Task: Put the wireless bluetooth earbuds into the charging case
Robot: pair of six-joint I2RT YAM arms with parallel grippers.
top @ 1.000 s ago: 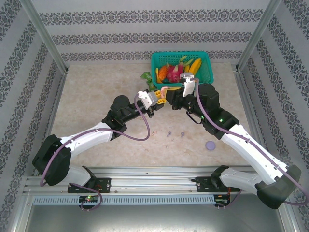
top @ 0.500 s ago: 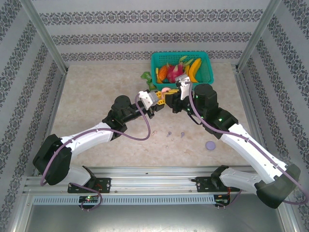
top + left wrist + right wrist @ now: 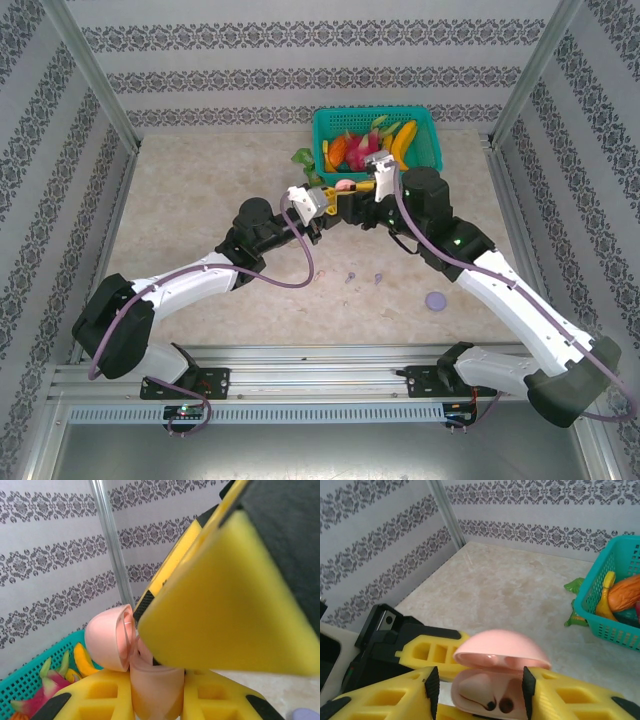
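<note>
- While the left pincer (image 3: 157,692) stays out of the table clutter, we see it clamped on the base of the pink charging case (image 3: 155,680), which it holds up off the table (image 3: 200,200), just in front of the teal basket (image 3: 378,111).
- Case lid (image 3: 502,650) stands open above the base.
- Right pincer (image 3: 480,682): jaws apart, one finger on either side of the case base. One pad looks to touch the case wall and a gap shows at the other, so we read no grip.
- Inside the base we see a pale pink shape in one well and two dark holes. We can't tell whether that shape is an earbud.
- Two purple earbuds (image 3: 350,277) lie loose on the table between the two arms, near each other and well apart from the raised case.
- Purple round case (image 3: 436,300) sits on the table to the right of them, just beside the right forearm.
- Basket holds toy fruit, and a green item (image 3: 303,158) lies on the table at its left corner.
</note>
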